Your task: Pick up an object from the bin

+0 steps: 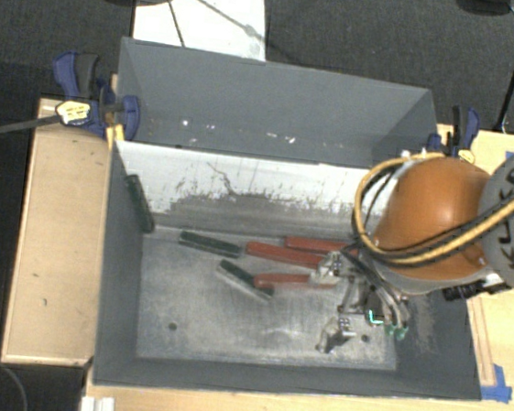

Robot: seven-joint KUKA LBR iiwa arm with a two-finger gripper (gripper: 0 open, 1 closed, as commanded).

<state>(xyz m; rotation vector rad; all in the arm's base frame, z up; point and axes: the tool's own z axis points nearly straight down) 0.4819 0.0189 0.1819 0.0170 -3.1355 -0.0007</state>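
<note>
My gripper (342, 329) hangs low over the bin floor at the right side, beneath the arm's orange cover. Nothing is seen held in it. Just to its left lie three separate red bars (289, 261), their right ends near the gripper. Left of those lie two dark green handles, one higher (210, 243) and one lower (247, 279), flat on the floor.
A dark narrow bar (137, 203) leans against the bin's left wall. The arm and its cables cover the bin's right rear corner. The front left of the floor is bare metal.
</note>
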